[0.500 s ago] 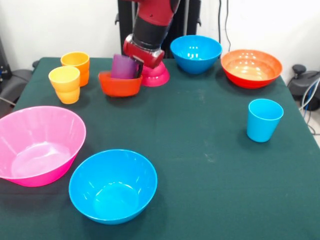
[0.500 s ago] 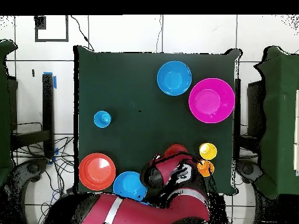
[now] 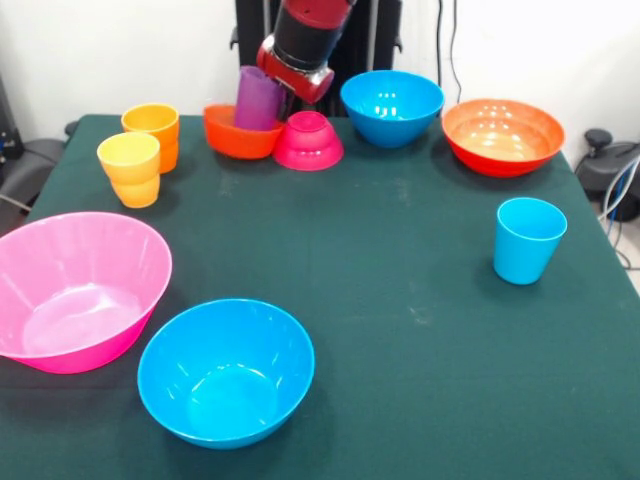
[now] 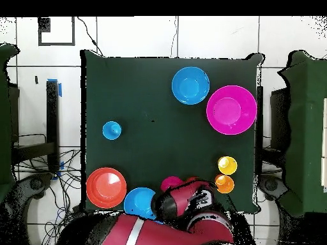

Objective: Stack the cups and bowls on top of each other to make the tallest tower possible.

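In the front view my gripper point(image 3: 283, 108) is at the table's far edge. It is shut on the right rim of the small orange-red bowl point(image 3: 238, 135). The purple cup point(image 3: 259, 98) leans inside that bowl, beside the gripper. The magenta bowl point(image 3: 308, 142) lies upside down just right of them; it also shows in the overhead view point(image 4: 170, 184). The orange cup point(image 3: 152, 125) and yellow-orange cup point(image 3: 129, 165) stand to the left. The light blue cup point(image 3: 528, 240) stands at the right. In the overhead view my arm hides the held bowl and the purple cup.
A large pink bowl point(image 3: 75, 290) and a blue bowl point(image 3: 225, 372) sit at the near left. A second blue bowl point(image 3: 392, 105) and the wide orange bowl point(image 3: 502, 135) sit at the far right. All stand upright and apart.
My gripper has drawn back toward the robot's base and up, taking the orange-red bowl and purple cup with it. The magenta bowl now stands uncovered.
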You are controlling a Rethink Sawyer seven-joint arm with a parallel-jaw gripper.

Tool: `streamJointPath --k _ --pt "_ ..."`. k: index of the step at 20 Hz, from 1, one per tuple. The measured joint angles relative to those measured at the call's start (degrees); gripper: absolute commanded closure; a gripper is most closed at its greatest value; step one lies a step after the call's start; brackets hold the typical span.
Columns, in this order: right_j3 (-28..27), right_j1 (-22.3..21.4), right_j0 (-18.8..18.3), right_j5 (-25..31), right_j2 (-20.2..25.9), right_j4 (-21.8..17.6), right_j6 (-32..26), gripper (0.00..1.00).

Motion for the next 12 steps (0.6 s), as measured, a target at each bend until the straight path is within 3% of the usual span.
streamJointPath --k 4,12 --pt "-1.74 2.96 0.02 0.6 0.2 -0.73 0.01 1.0" --pt "-3.66 3.77 0.73 3.57 0.09 -2.24 0.01 1.0"
